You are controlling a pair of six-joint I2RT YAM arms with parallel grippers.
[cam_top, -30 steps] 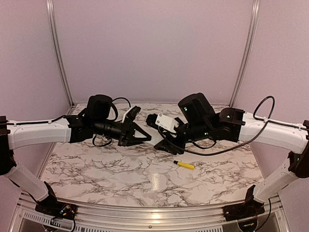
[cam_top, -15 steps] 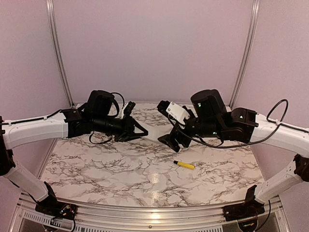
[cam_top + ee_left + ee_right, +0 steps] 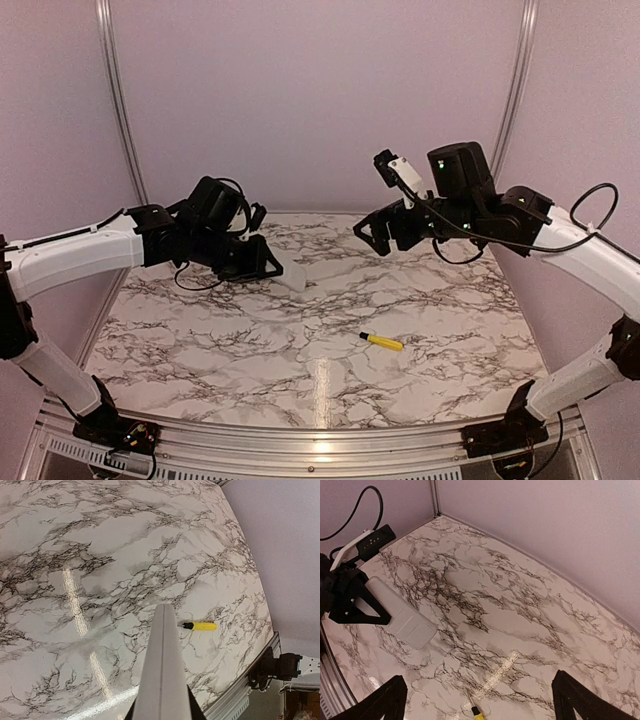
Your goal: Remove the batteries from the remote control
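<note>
One grasp: left claw clamped on remote control; right claw spread, empty. No batteries visible; steady it, angle toward right claw.

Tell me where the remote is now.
In the top view, the remote is clamped in the left gripper, left of centre above the table, its free end pointing roughly toward the yellow stick.
</note>
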